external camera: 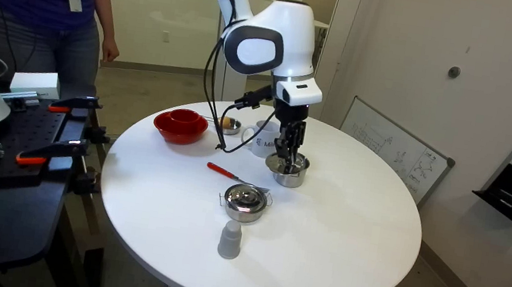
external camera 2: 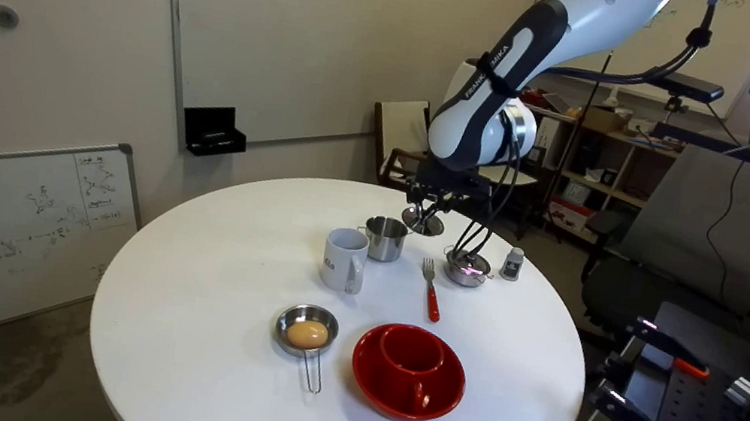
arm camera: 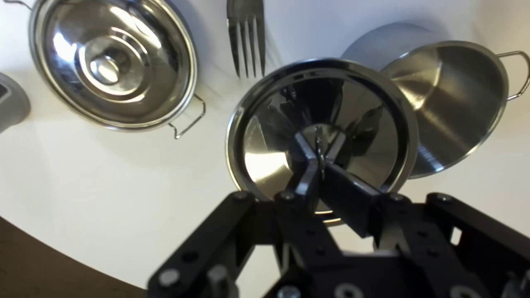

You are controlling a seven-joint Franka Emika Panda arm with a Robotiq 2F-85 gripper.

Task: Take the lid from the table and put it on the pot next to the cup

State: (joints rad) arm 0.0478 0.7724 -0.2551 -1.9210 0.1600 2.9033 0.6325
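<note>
My gripper (arm camera: 322, 165) is shut on the silver lid (arm camera: 265, 165), pinching its centre handle. The lid hangs above the table, beside the small steel pot, in an exterior view (external camera 2: 423, 225). The pot (external camera 2: 385, 243) is uncovered and stands next to the white cup (external camera 2: 339, 265). In the wrist view the lid overlaps the near edge of the open pot (arm camera: 459, 99). In an exterior view the gripper (external camera: 288, 167) and lid (external camera: 275, 164) hide part of the pot (external camera: 288, 181). The cup (external camera: 263, 148) stands just behind; it is out of the wrist view.
A wider steel pot (external camera: 244, 209) with its own lid stands nearby, with a grey cylinder (external camera: 230, 242) beside it. A red-handled fork (external camera 2: 433, 298) lies between. A red bowl (external camera 2: 365, 384) with a red cup and a small pan (external camera 2: 284, 321) holding an egg are on the table.
</note>
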